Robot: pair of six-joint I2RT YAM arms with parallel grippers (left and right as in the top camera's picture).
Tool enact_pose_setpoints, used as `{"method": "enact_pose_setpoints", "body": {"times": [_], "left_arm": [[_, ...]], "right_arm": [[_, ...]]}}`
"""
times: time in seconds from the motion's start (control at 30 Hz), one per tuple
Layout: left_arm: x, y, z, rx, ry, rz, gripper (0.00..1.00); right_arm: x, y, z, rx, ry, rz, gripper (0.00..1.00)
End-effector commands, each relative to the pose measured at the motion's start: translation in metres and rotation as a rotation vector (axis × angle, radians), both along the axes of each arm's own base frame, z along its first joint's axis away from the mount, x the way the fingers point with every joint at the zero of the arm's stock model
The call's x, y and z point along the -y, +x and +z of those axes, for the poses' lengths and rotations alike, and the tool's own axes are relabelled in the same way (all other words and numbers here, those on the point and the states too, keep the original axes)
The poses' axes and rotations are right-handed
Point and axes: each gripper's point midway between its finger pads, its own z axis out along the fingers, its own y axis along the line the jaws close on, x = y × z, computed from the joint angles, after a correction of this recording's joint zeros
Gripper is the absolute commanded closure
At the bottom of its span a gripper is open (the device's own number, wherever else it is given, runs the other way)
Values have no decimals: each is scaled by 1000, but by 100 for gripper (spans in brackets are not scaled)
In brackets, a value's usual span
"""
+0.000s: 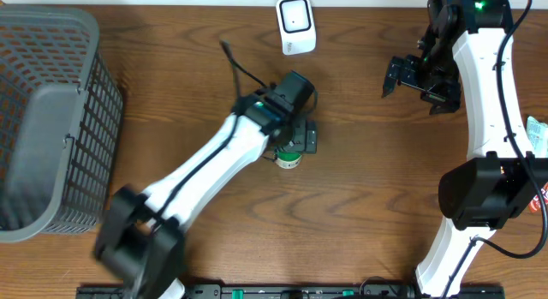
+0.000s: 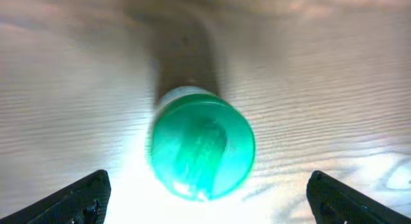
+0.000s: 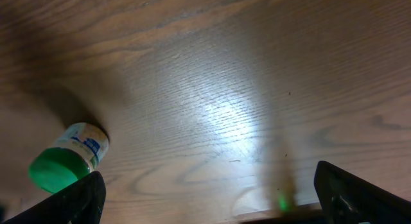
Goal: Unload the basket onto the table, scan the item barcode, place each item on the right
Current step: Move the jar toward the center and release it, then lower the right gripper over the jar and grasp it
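Left gripper point(image 2: 209, 199): jaws spread wide, holding nothing. Its 2 dark fingertips point(image 2: 83, 199) sit at the lower corners of the left wrist view, well apart from the bottle point(image 2: 202, 150) between them.

Bottle: stands upright on the wooden table point(image 1: 368, 205). The left wrist camera looks straight down on its round green cap, and its body is hidden underneath.

Right wrist view: shows what the left cannot, the side of the bottle. A white label with a blue mark sits below the cap, too blurred to read. No barcode can be made out in any view.

Right gripper point(image 3: 212, 198): also fully open and empty, with bare wood between its fingertips and the bottle off to the lower left. A small green light spot point(image 3: 282, 201) lies on the table.

Overhead view: gives the layout. The bottle is near the table's centre, under the left arm's wrist. The white scanner point(image 1: 295, 25) stands at the far edge, apart from the bottle with bare wood between them. The grey mesh basket point(image 1: 86, 119) fills the left side, well apart. The right gripper hangs over open table to the scanner's right. Some packaged items point(image 1: 538, 138) lie at the right edge, their print unreadable.
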Motion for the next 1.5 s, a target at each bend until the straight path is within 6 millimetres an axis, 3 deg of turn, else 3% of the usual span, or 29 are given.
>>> {"method": "enact_pose_setpoints", "body": {"times": [0.0, 0.17, 0.37, 0.53, 0.63, 0.83, 1.03, 1.2, 1.47], "left_arm": [[-32, 10, 67, 212, 59, 49, 2], [-84, -5, 138, 422, 135, 131, 2], [-143, -38, 229, 703, 85, 288, 2], [-186, -74, 276, 861, 29, 397, 2], [-202, -93, 285, 894, 6, 416, 2], [-220, -115, 286, 901, 13, 429, 2], [-230, -115, 279, 889, 47, 492, 2], [-230, -114, 272, 875, 59, 498, 2], [-230, -114, 270, 871, 64, 495, 2]], "right_arm": [[-15, 4, 3, 23, 6, 46, 1], [-67, 6, 6, 48, 143, 109, 1], [-113, -8, -7, 9, 51, 7, 1], [-168, -24, -27, 5, 32, 18, 1], [-188, -37, -46, -15, -10, -18, 1], [-199, -57, -78, -97, -82, -70, 1], [-207, -57, -103, -125, -101, -8, 1], [-226, -53, -121, -120, -54, 123, 1], [-236, -52, -122, -92, -35, 180, 1]]}}
